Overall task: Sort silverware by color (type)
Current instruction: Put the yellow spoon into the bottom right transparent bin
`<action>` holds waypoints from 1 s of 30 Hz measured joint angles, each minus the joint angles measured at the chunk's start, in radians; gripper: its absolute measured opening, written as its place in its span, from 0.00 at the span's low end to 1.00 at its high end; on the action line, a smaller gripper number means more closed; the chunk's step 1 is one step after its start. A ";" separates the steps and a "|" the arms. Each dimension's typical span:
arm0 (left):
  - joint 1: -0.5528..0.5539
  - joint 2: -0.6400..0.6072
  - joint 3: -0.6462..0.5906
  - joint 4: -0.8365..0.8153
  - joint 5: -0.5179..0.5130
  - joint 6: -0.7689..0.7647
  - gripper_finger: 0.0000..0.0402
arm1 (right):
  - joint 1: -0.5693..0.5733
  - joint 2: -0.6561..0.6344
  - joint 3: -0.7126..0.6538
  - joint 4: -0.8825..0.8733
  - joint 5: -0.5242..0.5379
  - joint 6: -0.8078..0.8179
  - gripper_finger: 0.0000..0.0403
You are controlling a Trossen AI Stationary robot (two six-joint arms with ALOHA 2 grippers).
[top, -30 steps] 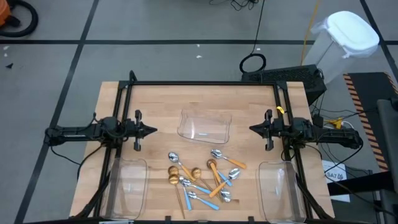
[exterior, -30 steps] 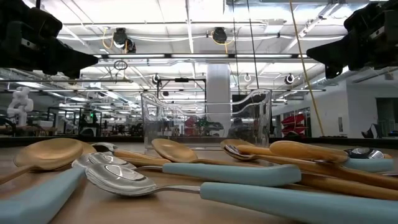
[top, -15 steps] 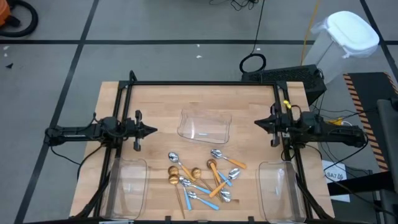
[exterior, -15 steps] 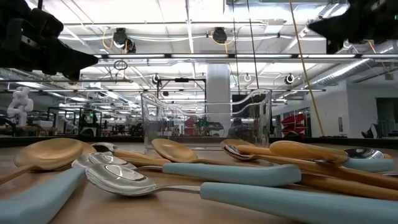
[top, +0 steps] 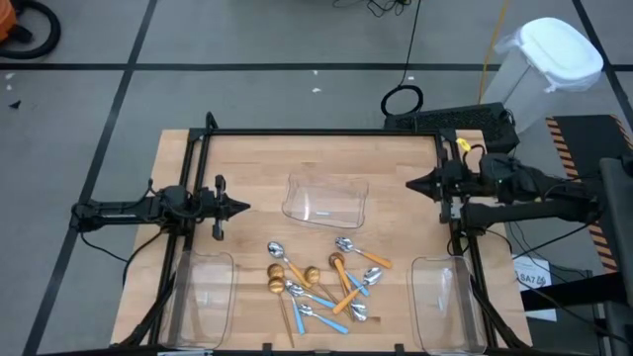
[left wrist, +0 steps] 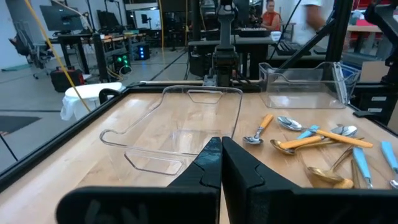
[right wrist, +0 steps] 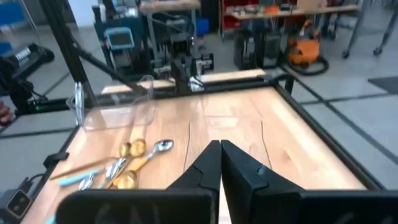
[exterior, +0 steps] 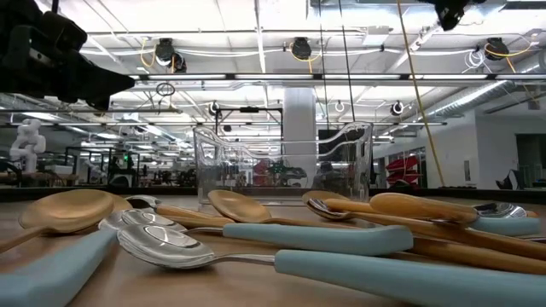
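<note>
The silverware (top: pixel 321 287) lies in a loose heap on the wooden table, toward its near edge: small spoons with light-blue handles (exterior: pixel 341 237), orange handles (left wrist: pixel 317 140) and all-gold ones (right wrist: pixel 132 149), some crossing each other. My left gripper (top: pixel 245 208) is shut and level at the table's left side, pointing toward the middle. My right gripper (top: pixel 410 184) is shut and raised above the right side, tipped slightly down. Neither touches a spoon.
Three clear plastic trays stand on the table: one in the middle beyond the spoons (top: pixel 326 200), one at the near left (top: pixel 203 297), one at the near right (top: pixel 442 297). A black frame (top: pixel 326 133) runs along the far edge and both sides.
My right gripper has risen well above the table's right side and tipped a little downward, staying shut. In the low view it has climbed to the picture's top. The spoons and trays have not moved.
</note>
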 joint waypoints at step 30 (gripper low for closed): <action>0.000 0.000 0.000 -0.002 0.000 -0.188 0.01 | 0.317 0.491 0.210 -0.374 0.185 0.418 0.02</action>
